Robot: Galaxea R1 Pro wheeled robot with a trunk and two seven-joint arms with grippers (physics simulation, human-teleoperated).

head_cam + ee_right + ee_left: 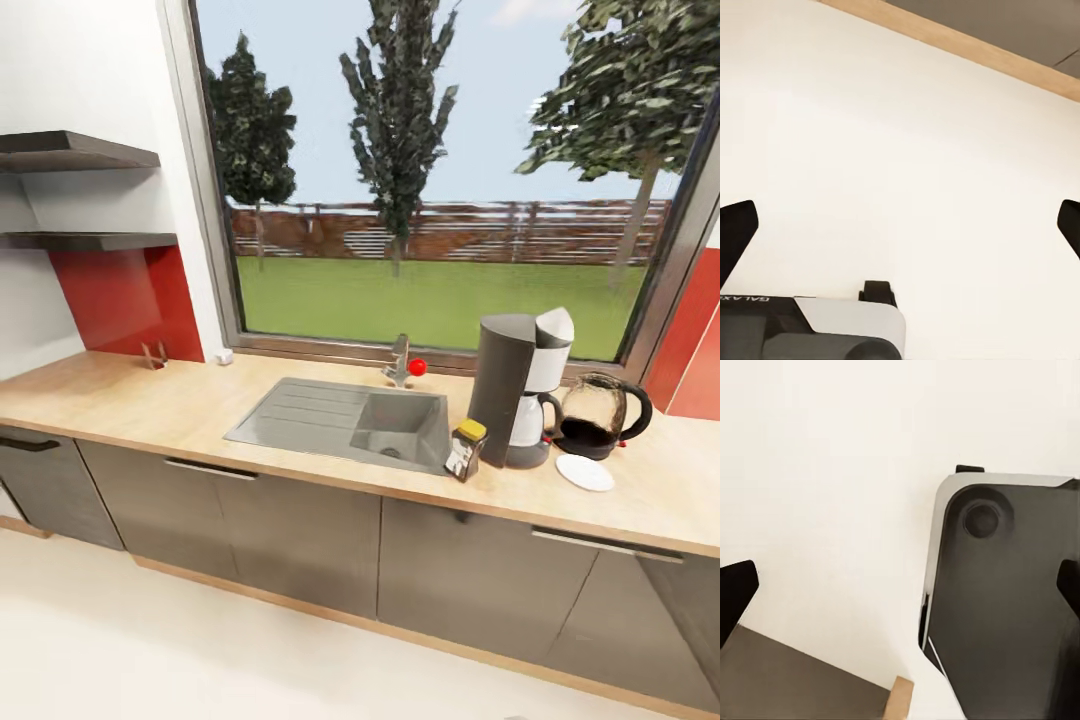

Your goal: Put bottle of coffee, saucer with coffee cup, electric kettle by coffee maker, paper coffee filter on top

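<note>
On the light wood kitchen countertop (150, 400), right of the sink, stands the tall dark grey coffee maker (505, 385), with a pale cone-shaped piece at its top. The bottle of coffee (466, 449), yellow-lidded, sits just in front and to its left. The glass electric kettle (598, 415) stands close on its right. The white saucer (584, 472) lies bare in front of the kettle. The coffee cup is out of view. My left gripper (900, 592) and right gripper (900, 229) hang over the pale floor, both open with nothing between the fingers.
A grey sink (300, 415) with a faucet (400, 360) sits under a wide window. Two dark shelves (75, 150) are fixed on the left wall. Dark grey cabinets (300, 530) run below the counter. My dark base (1005, 600) shows beneath the left gripper.
</note>
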